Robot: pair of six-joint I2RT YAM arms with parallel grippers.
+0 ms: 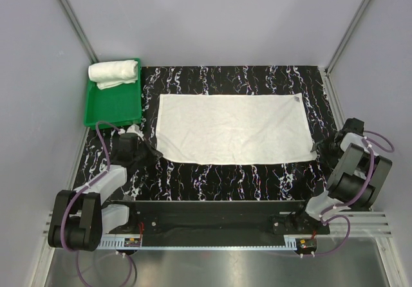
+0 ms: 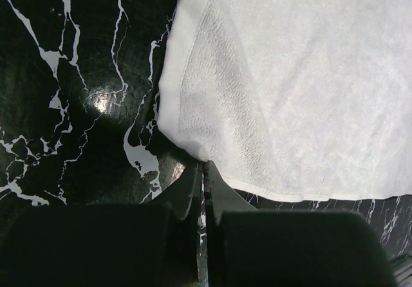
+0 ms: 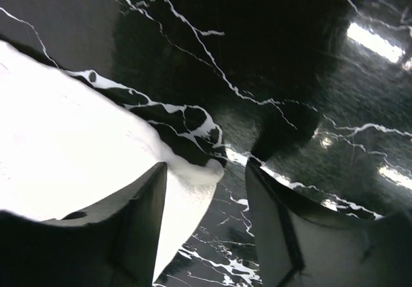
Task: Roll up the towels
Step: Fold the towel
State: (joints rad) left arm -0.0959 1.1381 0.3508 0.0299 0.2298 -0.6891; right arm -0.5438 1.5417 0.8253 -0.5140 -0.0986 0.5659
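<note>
One white towel (image 1: 232, 129) lies flat and spread out in the middle of the black marbled table. A second white towel (image 1: 114, 73) lies rolled at the far end of the green tray (image 1: 111, 110). My left gripper (image 1: 153, 153) is at the flat towel's near left corner. In the left wrist view its jaws (image 2: 203, 166) are shut, with the towel corner (image 2: 193, 147) pinched at the tips. My right gripper (image 1: 320, 147) is at the near right corner. In the right wrist view it (image 3: 206, 168) is open, with the towel corner (image 3: 193, 181) between the fingers.
The green tray stands at the table's far left corner, beside the grey wall. Grey walls with metal posts close in the table on the left, back and right. The arm bases and a black rail run along the near edge (image 1: 212, 216).
</note>
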